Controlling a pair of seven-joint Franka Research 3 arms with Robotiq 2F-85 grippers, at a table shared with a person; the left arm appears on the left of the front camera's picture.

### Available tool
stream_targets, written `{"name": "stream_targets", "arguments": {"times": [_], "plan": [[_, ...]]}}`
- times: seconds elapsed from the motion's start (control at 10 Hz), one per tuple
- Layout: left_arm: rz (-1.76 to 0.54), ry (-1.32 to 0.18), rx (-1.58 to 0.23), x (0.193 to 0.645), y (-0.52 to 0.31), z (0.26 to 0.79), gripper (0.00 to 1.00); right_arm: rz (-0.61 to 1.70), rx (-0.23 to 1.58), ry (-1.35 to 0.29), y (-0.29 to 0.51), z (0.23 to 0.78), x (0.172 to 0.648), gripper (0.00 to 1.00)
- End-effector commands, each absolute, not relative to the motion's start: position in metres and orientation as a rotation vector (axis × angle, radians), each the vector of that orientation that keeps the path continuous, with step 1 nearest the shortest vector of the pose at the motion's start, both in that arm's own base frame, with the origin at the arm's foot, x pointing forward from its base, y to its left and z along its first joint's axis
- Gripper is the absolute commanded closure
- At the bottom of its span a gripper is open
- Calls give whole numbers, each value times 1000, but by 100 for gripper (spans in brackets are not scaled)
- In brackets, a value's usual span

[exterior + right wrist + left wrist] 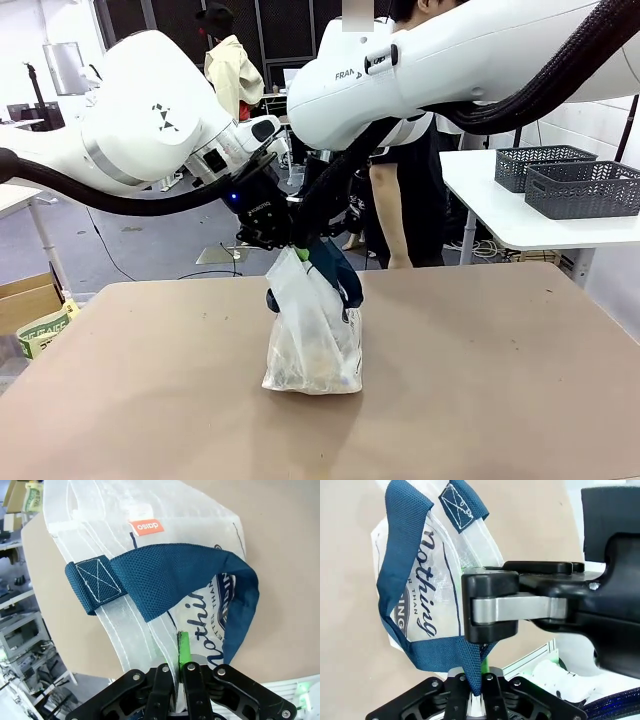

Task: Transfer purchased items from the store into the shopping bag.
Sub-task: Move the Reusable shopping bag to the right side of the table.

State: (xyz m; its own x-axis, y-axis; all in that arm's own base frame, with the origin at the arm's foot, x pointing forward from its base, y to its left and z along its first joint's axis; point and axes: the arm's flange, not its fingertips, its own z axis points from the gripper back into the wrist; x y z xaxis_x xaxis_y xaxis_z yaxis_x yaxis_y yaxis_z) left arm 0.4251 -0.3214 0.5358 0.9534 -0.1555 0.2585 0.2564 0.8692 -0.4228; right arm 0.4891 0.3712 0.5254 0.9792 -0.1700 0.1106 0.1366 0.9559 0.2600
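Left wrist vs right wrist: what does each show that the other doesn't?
Left wrist: the left gripper shut on a navy strap, and the right gripper from the side, pinching the bag.
Right wrist: the right gripper shut on the bag's top edge, and a small orange label.
Both: the bag, its printed lettering, tan table.

The translucent whitish plastic shopping bag with navy-blue strap handles (314, 345) stands upright on the brown counter (480, 380), near its middle. Directly above the bag, the left end effector (283, 243) and the right end effector (303, 246) meet at its top edge, just beside each other, the left arm entering from the left and the right arm from the right. Behind the counter stands a person (405, 190). On a white side counter (500, 205) at far right sit two dark grey lattice-sided plastic baskets (582, 188), one behind the other.
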Motion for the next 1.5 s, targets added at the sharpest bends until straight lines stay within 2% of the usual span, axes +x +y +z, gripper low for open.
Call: {"name": "stream_targets", "arguments": {"times": [0.0, 0.1, 0.6, 0.8, 1.0, 1.2, 1.4], "plan": [[-216, -213, -452, 419, -310, 536, 100, -138, 299, -150, 360, 527, 487, 100], [-219, -214, -455, 420, -310, 537, 100, -134, 308, -144, 359, 528, 488, 100], [-216, -223, -471, 425, -320, 537, 100, -166, 383, -206, 326, 549, 495, 4], [-216, -223, -471, 425, -320, 537, 100, -211, 424, -231, 301, 561, 496, 0], [-216, -223, -471, 425, -320, 537, 100, -83, 508, -224, 263, 575, 491, 0], [-216, -223, -471, 425, -320, 537, 100, 111, 481, -179, 233, 585, 470, 0], [-216, -223, -471, 425, -320, 537, 100, 305, 429, -255, 201, 589, 458, 0]]}}
